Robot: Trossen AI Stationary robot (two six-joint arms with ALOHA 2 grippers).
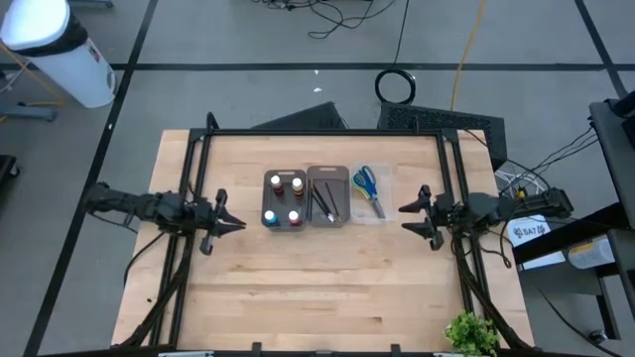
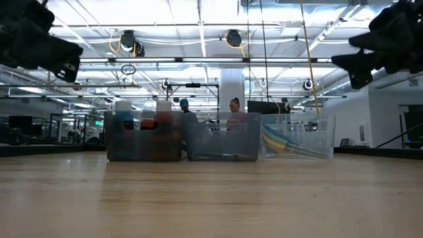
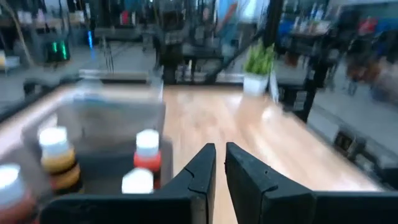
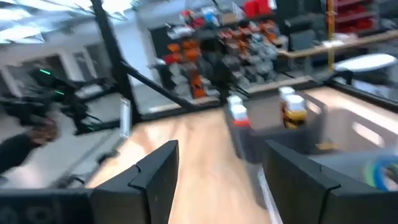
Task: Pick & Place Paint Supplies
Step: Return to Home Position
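Note:
Four small paint bottles (image 1: 284, 198) stand upright in a grey tray (image 1: 284, 224). Thin dark brushes (image 1: 324, 202) lie in the grey tray (image 1: 337, 177) beside it. Scissors with blue, green and yellow handles (image 1: 367, 185) lie in a clear tray (image 1: 384, 212). My left gripper (image 1: 240, 224) hovers left of the bottle tray, shut and pointing at it; its wrist view shows the fingers (image 3: 219, 155) nearly closed with the bottles (image 3: 147, 151) ahead. My right gripper (image 1: 405, 216) hovers right of the clear tray, open (image 4: 221, 155). In the low view both arms are above the table.
The three trays (image 2: 218, 135) sit side by side in a row at the table's middle. A black frame (image 1: 327, 132) runs along the far edge and down both sides. A small green plant (image 1: 471, 332) stands at the near right corner. Bare wood (image 1: 317, 288) lies nearer than the trays.

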